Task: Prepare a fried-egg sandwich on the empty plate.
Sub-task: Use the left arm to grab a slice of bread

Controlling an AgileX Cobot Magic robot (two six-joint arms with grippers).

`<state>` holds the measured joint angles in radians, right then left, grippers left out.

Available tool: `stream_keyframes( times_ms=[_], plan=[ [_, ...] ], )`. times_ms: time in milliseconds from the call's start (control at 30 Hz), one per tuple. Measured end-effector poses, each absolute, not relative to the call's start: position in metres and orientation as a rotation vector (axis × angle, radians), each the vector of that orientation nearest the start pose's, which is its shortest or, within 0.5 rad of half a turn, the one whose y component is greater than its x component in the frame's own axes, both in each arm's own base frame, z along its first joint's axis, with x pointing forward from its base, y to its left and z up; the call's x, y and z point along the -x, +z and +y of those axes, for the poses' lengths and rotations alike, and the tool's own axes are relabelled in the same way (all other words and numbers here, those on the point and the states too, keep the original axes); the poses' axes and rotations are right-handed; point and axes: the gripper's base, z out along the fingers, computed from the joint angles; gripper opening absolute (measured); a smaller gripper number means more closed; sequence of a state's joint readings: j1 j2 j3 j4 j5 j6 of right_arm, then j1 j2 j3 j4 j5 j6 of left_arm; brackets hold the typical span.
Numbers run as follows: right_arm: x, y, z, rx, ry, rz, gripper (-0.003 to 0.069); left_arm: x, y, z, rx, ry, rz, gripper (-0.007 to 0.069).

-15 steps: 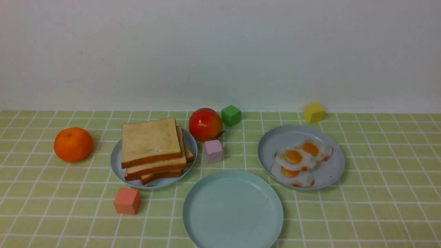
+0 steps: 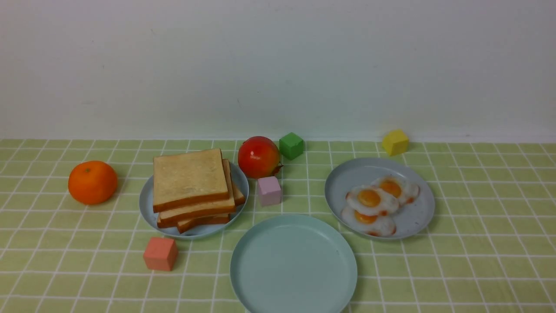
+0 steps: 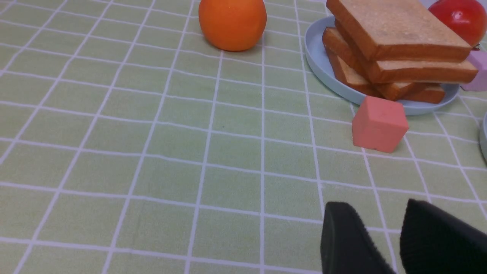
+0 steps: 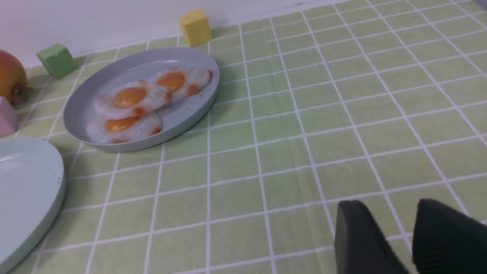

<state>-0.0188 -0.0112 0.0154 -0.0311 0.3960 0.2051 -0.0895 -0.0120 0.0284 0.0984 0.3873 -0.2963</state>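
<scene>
The empty mint-teal plate (image 2: 293,261) sits at the front centre of the table; its rim shows in the right wrist view (image 4: 26,182). No finished sandwich is in view. A skewed pile of toast slices (image 2: 190,178) lies on a grey-blue plate (image 2: 147,211) at the left, also in the left wrist view (image 3: 395,26). Three fried eggs (image 2: 371,198) lie on another grey-blue plate (image 2: 412,217) at the right, also in the right wrist view (image 4: 129,99). My left gripper (image 3: 376,207) and right gripper (image 4: 388,205) hang slightly open and empty over bare cloth. Neither shows in the front view.
An orange (image 2: 92,182) sits at the far left. A red tomato-like fruit (image 2: 258,157), a green cube (image 2: 291,145) and a pink cube (image 2: 269,190) stand between the two smaller plates. A salmon cube (image 2: 160,253) is left of the mint plate. A yellow cube (image 2: 395,142) is near the back wall.
</scene>
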Motion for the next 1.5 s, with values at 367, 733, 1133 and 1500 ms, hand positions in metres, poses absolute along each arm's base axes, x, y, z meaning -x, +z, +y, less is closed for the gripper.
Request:
stream_keyframes(
  times_ms=[367,733,1133,1500],
  plan=[
    [-0.052,0.173,-0.002,-0.192,0.097,1.875,0.0241,-0.052,0.170,-0.001,0.135,-0.167,1.884,0.0238],
    [-0.054,0.177,-0.002,-0.190,0.112,1.806,0.0241,-0.055,0.181,-0.003,0.117,-0.192,1.753,0.0238],
    [-0.056,0.208,-0.001,-0.148,0.135,1.459,0.0241,-0.056,0.203,-0.005,0.111,-0.259,1.513,0.0238],
    [-0.050,0.238,-0.001,-0.183,0.238,1.194,0.0241,-0.048,0.239,-0.003,0.291,-0.578,1.127,0.0238]
  ],
)
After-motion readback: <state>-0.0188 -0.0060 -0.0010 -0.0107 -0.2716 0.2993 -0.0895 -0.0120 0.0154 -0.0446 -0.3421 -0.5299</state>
